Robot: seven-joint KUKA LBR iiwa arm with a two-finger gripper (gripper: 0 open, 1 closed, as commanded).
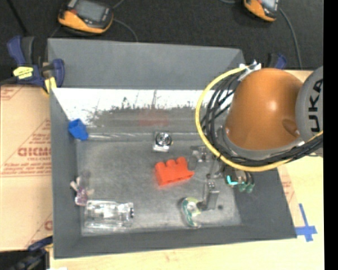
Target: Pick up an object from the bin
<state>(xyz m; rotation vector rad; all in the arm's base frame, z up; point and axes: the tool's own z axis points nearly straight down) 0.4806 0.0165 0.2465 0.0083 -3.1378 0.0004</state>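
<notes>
Orange dome (262, 108) on the arm's wrist, ringed by cables (205, 122), hides the right side of the grey bin (63, 179); "UKA" reads on the arm, the rest cut off. Beneath it the gripper (210, 198) stands beside a pale green curled piece (189, 211) by the near wall, a red brick (173, 171) nearby; whether it is wide or closed cannot be told.

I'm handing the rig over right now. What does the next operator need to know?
Gripper: low in the right half of the bin, between the red brick and a clear greenish piece; no thing seen in it.
Others: shiny metal piece mid-top, blue block upper left, purple piece and clear packet lower left.
Done: nothing lifted.
Left: grasp one thing, lift it out.
</notes>
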